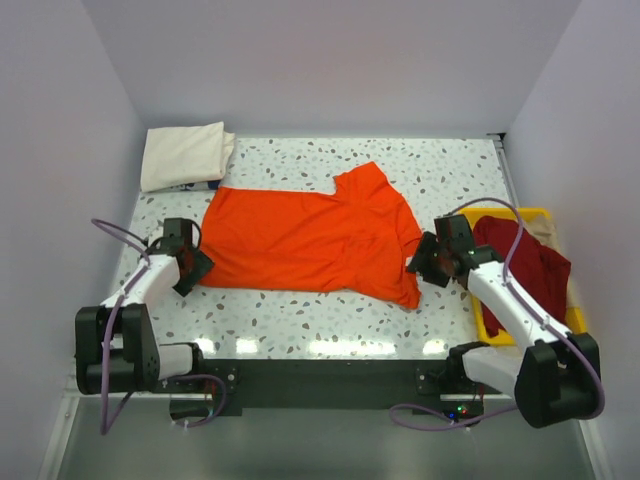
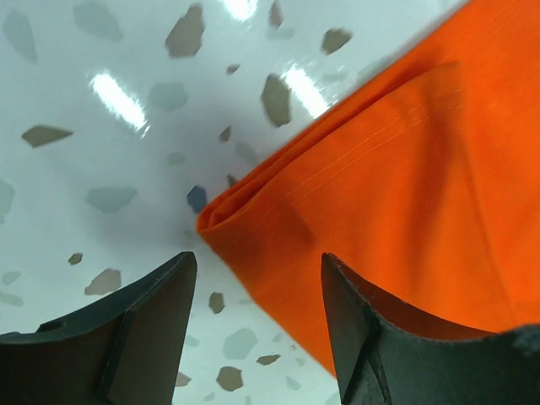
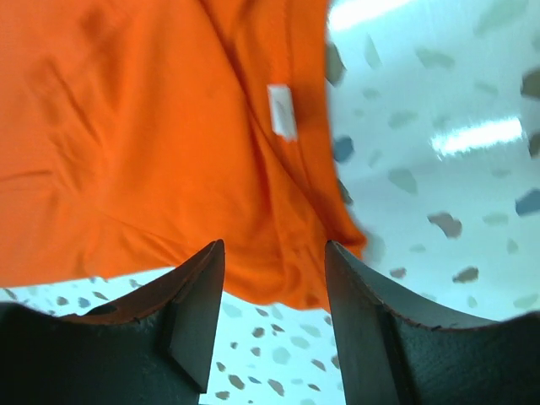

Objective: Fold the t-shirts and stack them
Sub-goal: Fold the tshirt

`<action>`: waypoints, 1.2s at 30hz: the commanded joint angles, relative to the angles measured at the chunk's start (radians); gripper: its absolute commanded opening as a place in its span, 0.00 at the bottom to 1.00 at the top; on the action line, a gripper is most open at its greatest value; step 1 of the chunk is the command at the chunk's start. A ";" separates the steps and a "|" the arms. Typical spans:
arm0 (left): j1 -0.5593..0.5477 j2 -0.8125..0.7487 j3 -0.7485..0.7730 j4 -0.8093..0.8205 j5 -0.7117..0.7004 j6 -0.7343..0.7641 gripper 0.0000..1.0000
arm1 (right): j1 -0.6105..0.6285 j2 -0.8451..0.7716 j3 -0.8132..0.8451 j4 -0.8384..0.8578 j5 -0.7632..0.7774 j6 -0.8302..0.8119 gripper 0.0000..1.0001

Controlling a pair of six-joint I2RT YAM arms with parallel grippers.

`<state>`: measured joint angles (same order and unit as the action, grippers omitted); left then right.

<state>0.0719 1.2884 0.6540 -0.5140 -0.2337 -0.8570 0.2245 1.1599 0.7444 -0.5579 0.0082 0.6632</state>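
The orange t-shirt [image 1: 310, 240] lies folded lengthwise across the middle of the speckled table, one sleeve sticking up at the back right. Its folded left corner [image 2: 253, 211] shows in the left wrist view, just ahead of my left gripper [image 2: 257, 270], which is open and holds nothing. My right gripper [image 3: 274, 253] is open too, over the shirt's right edge [image 3: 295, 270] near the small white neck label [image 3: 282, 110]. A cream t-shirt [image 1: 183, 154] sits folded at the back left corner. A dark red t-shirt [image 1: 525, 265] lies crumpled in the yellow tray [image 1: 535, 213] on the right.
White walls close in the table on the left, back and right. The yellow tray stands against the right wall, beside my right arm. A dark bar runs along the near edge between the arm bases.
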 commanded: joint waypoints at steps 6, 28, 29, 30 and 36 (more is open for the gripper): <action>0.008 -0.061 -0.071 0.054 -0.013 -0.050 0.65 | 0.003 -0.120 -0.132 -0.076 -0.011 0.021 0.49; 0.008 -0.006 -0.090 0.086 -0.070 -0.096 0.42 | 0.050 0.018 -0.137 0.021 0.024 -0.008 0.08; 0.008 -0.006 -0.093 0.085 -0.079 -0.096 0.39 | 0.050 0.020 -0.128 0.004 0.030 -0.020 0.03; 0.008 -0.008 -0.090 0.081 -0.084 -0.096 0.36 | 0.050 0.021 -0.117 -0.011 0.035 -0.037 0.02; 0.008 -0.029 -0.077 0.059 -0.121 -0.063 0.02 | 0.050 0.021 -0.051 -0.103 0.088 -0.085 0.00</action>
<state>0.0719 1.2751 0.5743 -0.4553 -0.3027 -0.9321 0.2703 1.1805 0.6357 -0.5915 0.0444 0.6308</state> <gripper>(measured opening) 0.050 0.039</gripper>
